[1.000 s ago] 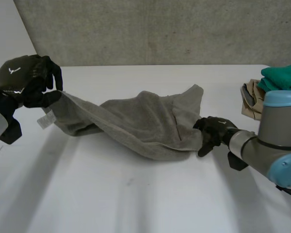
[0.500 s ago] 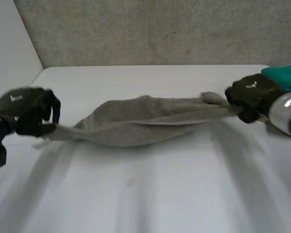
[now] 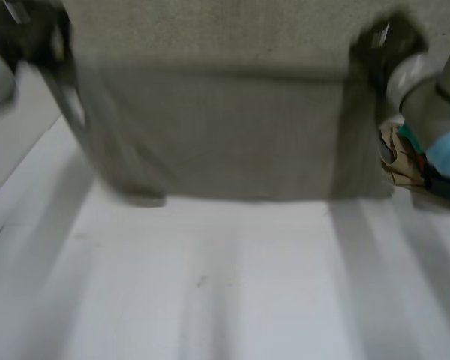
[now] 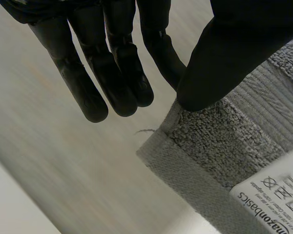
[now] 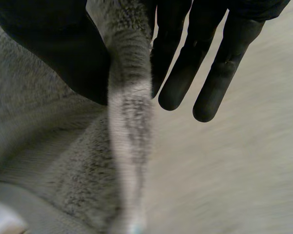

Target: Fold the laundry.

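Hanging as a flat grey sheet, the towel [image 3: 225, 135] is spread wide in the air above the worktop [image 3: 210, 285]. Its long axis runs side to side between the arms and its lower edge is low over the white surface (whether it brushes the surface I cannot tell). The left robot hand [image 3: 30, 34] has one top corner, the one with the sewn-in label [image 4: 276, 197]; its thumb presses the cloth against one finger while the other fingers stand straight and free. The right robot hand [image 3: 382, 45] has the opposite top corner, clamped the same way, hem pinched between thumb and a finger. Both sit at about the same height, so the top edge looks level and taut. The towel thus lies below and between the hands, neither nearer than the other. The coming move, I judge, turns on that: laying it flat along that axis, or bringing the two corners together to halve it. A pile [image 3: 401, 161] of tan and teal clothes lies just beside the right arm, near the towel's right edge, where swinging cloth could catch it.
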Controlling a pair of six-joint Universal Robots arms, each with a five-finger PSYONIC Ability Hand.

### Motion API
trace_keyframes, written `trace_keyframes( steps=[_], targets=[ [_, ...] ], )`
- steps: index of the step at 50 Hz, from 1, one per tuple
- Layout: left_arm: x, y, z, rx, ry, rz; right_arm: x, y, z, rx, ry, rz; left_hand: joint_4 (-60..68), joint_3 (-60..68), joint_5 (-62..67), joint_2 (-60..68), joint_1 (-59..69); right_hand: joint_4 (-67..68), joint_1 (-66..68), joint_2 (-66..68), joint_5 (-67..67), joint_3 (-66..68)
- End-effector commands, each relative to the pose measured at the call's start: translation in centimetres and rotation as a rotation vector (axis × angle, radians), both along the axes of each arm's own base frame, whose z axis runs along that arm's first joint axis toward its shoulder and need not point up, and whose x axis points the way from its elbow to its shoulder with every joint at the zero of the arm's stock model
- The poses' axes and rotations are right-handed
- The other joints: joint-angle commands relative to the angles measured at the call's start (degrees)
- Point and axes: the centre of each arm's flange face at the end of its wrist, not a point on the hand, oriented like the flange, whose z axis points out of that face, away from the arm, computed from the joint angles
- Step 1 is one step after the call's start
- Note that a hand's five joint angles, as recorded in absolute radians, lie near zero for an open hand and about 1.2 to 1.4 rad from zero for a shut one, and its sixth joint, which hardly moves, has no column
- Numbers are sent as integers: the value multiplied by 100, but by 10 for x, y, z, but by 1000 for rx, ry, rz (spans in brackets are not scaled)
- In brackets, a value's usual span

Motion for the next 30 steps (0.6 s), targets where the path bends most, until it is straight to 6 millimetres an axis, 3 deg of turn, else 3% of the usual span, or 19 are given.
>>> trace_keyframes(
  steps=[1,6,10,11,13,16,18,23,25,30],
  targets=[
    [26,-18,110,-445,294,59,7,10,82,-482,-352,170,1111,1165,1254,1131,1495,1152,1594,1251,1284,1207],
    [33,-28,85,-324,272,77,9,19,68,-458,-342,245,1111,1165,1254,1131,1495,1152,1594,1251,1284,1207],
    [34,-27,44,-167,251,93,13,19,31,-288,-312,246,1111,1165,1254,1131,1495,1152,1594,1251,1284,1207],
    [37,-25,27,-116,244,108,14,17,12,-207,-297,244,1111,1165,1254,1131,1495,1152,1594,1251,1284,1207],
    [39,-21,7,-55,237,116,16,15,-8,-135,-280,238,1111,1165,1254,1131,1495,1152,1594,1251,1284,1207],
    [37,-9,-34,56,216,108,22,17,-63,54,-231,236,1111,1165,1254,1131,1495,1152,1594,1251,1284,1207],
    [31,8,-81,162,177,73,23,18,-97,158,-204,231,1111,1165,1254,1131,1495,1152,1594,1251,1284,1207],
    [24,39,-145,302,110,27,18,23,-161,362,-161,198,1111,1165,1254,1131,1495,1152,1594,1251,1284,1207],
    [24,49,-161,330,84,19,15,24,-171,406,-159,183,1111,1165,1254,1131,1495,967,1408,1066,1099,1022],
    [28,54,-169,348,73,28,3,25,-173,481,-225,140,1111,1165,1254,1131,1495,-712,-270,-613,-580,-657]
  ],
)
